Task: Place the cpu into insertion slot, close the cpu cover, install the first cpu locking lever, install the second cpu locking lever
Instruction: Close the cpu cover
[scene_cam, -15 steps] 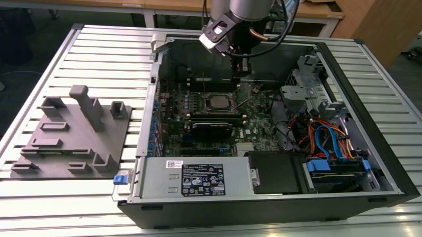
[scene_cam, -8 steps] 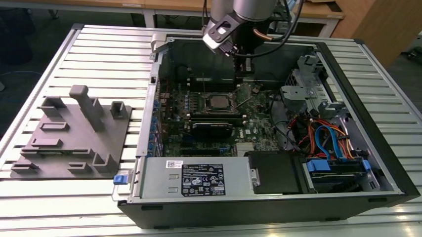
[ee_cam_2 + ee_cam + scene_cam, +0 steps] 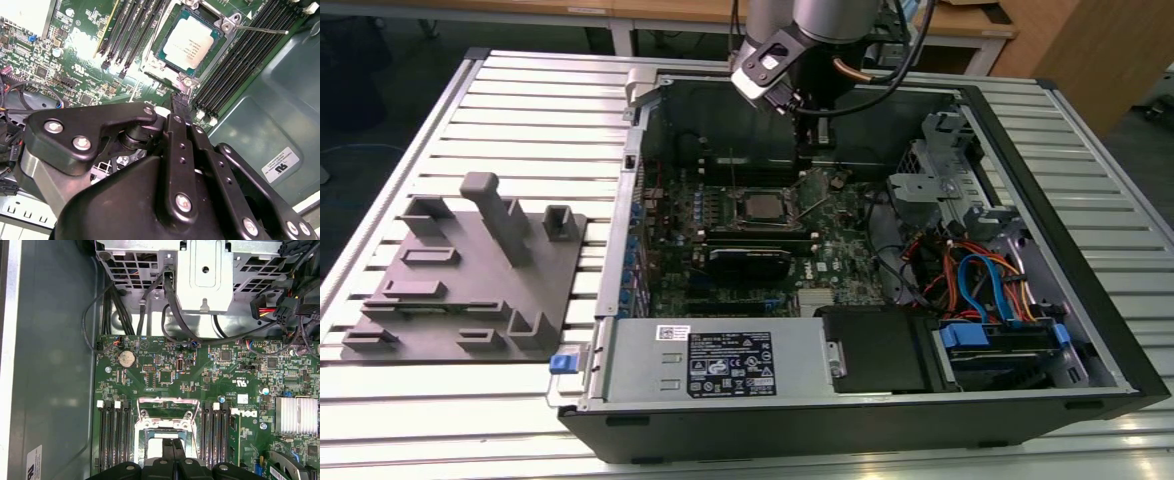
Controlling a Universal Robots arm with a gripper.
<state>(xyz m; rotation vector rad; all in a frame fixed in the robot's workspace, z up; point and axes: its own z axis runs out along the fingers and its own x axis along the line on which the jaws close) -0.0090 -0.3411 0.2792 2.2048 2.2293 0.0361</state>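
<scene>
You have the cpu (image 3: 189,44) lying flat inside the insertion slot (image 3: 150,64), silver top up and its green border free on all sides; so the placing is, I judge, done. The cpu cover (image 3: 167,400) is not down on it; in the first wrist view the silver frame stands tilted up at the side of the insertion slot opposite to the gripper, and this leaves the chip uncovered. A thin locking lever (image 3: 262,30) sticks out from one corner of the insertion slot, across the black memory slots (image 3: 240,65); it looks released, which is probably why the cover can stand free. Your gripper (image 3: 180,101) hangs just beside the edge of the insertion slot, above the motherboard (image 3: 150,352); its jaws are pressed together and hold nothing; I think they are kept narrow to serve as one thin tip among the crowded parts. In the exterior view the arm reaches down into the open computer case (image 3: 854,430), near the insertion slot.
</scene>
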